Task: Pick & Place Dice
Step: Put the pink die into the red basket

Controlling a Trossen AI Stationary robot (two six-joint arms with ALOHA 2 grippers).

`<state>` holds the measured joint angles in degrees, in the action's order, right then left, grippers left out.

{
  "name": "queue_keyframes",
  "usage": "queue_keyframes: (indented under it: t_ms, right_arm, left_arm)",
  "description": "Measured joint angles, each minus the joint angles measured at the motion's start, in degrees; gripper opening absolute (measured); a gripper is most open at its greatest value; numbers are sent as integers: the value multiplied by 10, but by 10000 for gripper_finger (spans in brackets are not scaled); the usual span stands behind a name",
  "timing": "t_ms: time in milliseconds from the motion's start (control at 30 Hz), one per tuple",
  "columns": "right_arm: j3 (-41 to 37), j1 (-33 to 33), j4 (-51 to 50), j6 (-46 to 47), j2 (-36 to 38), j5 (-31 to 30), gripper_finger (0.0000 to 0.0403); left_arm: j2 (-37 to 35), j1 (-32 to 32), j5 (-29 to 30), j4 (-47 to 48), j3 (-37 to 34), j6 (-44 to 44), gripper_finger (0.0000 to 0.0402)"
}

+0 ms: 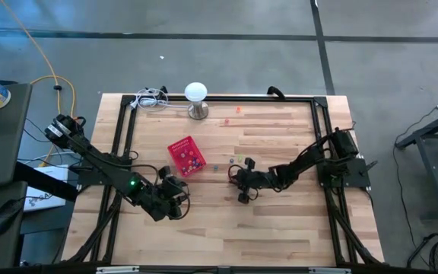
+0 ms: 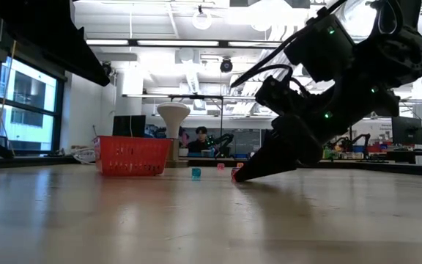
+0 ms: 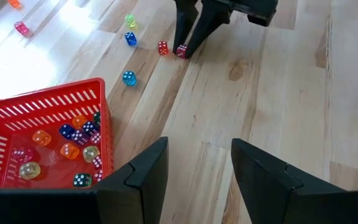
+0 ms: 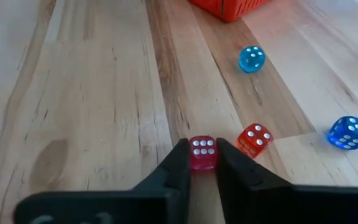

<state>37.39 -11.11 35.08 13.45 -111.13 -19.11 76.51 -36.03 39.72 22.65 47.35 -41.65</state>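
The table (image 1: 280, 221) is of pale wood, and on it stands a red basket (image 3: 48, 112) that already holds several dice. More dice lie loose on the wood near the basket: two blue ones, a green one, a red one (image 4: 254, 139) and a pink die (image 4: 202, 152).

The left pincer (image 3: 197, 171) waits beside the basket with its fingers well apart and nothing between them. The right pincer (image 4: 201, 168) is tilted down to the table, and its two fingertips are closed on the pink die, one on each side face. The die appears to rest on the wood, not yet lifted.

The die is very small against the fingers, hard and surely light, so little force should be enough. Its faces look smooth and glossy, so it may slip or pop out if the fingers press off-centre or near a rounded corner. The best hold is on two opposite flat faces, at mid height, as it appears here. The red die lies just beside, so a lift should go straight up.
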Motion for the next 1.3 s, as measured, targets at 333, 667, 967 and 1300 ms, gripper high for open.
queue_keyframes:
  t_ms: [333, 667, 967, 1300]
  right_arm:
    - [49, -5, 64, -12, -4, 79, 29]
    - [269, 14, -162, -156, -2, 60, 29]
    - [318, 85, -201, -165, -2, 90, 40]
    - [338, 100, -174, -180, -43, 148, 55]
  left_arm:
    - [0, 0, 0, 0, 0, 0, 168]
    - [0, -13, 0, -4, 0, 1, 168]
    - [0, -31, 0, -5, 0, 1, 168]
    - [0, -32, 11, -4, 0, 2, 168]
